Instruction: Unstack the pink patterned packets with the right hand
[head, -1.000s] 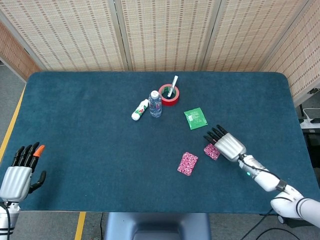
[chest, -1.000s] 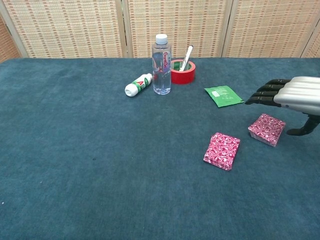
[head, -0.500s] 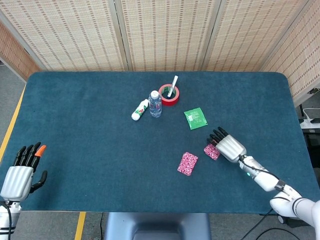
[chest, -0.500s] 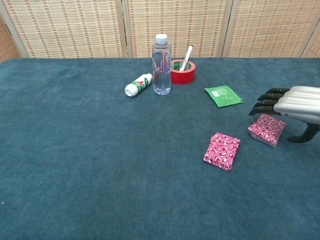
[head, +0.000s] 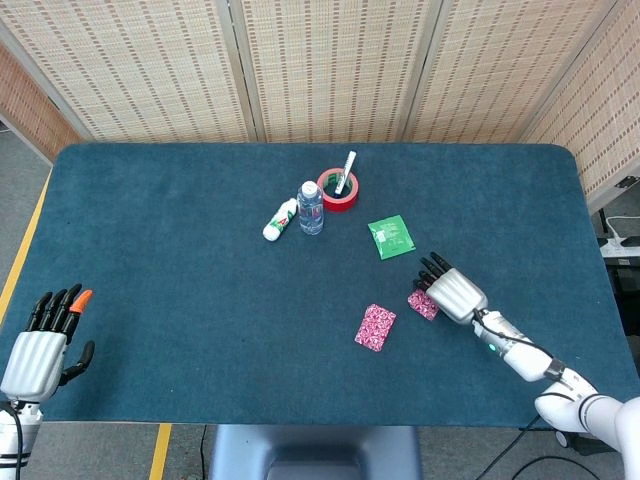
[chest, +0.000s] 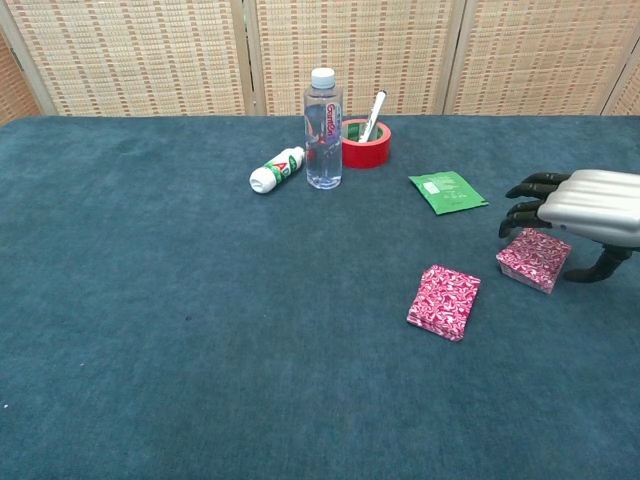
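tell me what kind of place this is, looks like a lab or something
Probably a robot test or data-collection room: a table covered in blue-green cloth, woven folding screens behind it, and small props such as a water bottle.

The head view is taken from high above, looking down at a steep slant, so the whole blue table (head: 180, 250) is seen from far. The chest view is taken low and nearer, looking forward across the table (chest: 150, 300) toward the woven screens (chest: 350, 50). The water bottle (head: 311, 207) (chest: 323, 128) is shared by both views, as is the area in front of it and to its right.
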